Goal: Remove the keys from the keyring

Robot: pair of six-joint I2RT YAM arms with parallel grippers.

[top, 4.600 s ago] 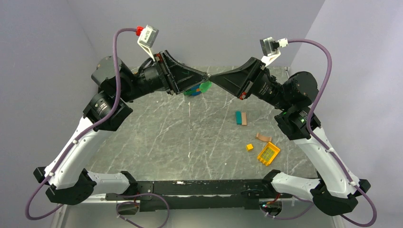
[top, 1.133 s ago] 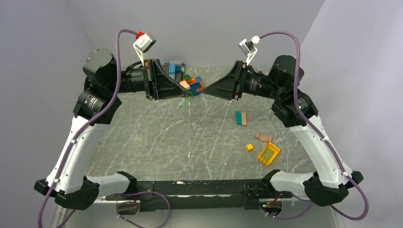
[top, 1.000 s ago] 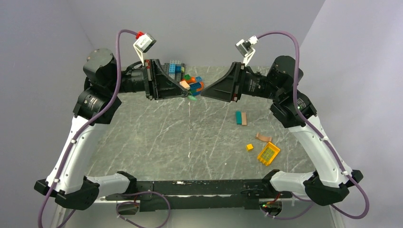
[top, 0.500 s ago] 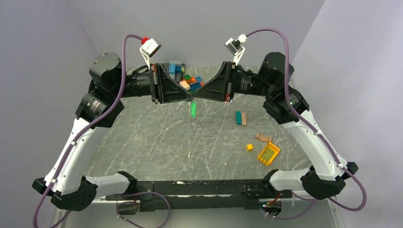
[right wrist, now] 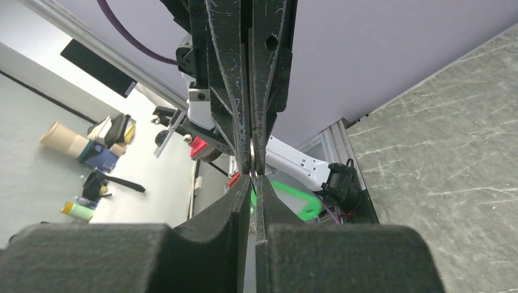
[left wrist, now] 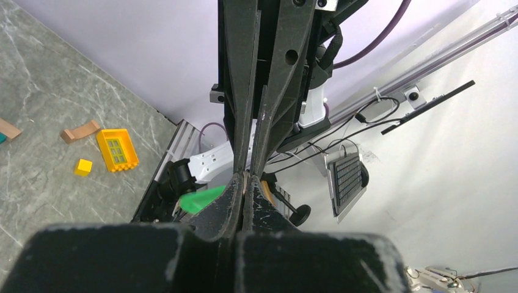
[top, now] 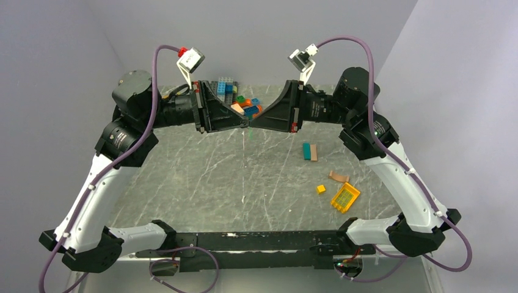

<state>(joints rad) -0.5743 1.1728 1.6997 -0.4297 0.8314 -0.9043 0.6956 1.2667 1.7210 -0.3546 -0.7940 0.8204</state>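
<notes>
1. Left gripper (left wrist: pixel 244 184): my fingers are pressed together and pinch the thin silver metal keyring (right wrist: pixel 253 157) at the very tips.
2. Right gripper (right wrist: pixel 254 183): its fingers are closed the same way, on the same ring from the opposite side.
3. The two grippers meet tip to tip in the air over the far half of the grey marble table (top: pixel 201 177).
4. The ring is edge-on in both wrist views. I only get a sliver of metal between the tips.
5. The flat green plastic key tag (left wrist: pixel 201 200) sits just below the meeting tips. It's left of my fingers in the left wrist view and right of them in the right wrist view. From the top camera it's barely a green speck under the tips.
6. I can't tell how the tag sits on the ring, or how many keys are on it.
7. Beyond the tips, at the far table edge, is a pile of mixed coloured plastic building bricks (top: pixel 239 102).
8. These lie on the table on the right gripper's side, nearer the bases and well apart from both grippers:
   - a teal block (top: pixel 306 151) touching a tan block (top: pixel 314 152)
   - a tan arch piece (top: pixel 338 177)
   - a small yellow cube (top: pixel 321 189)
   - a yellow studded plate (top: pixel 345 197)
</notes>
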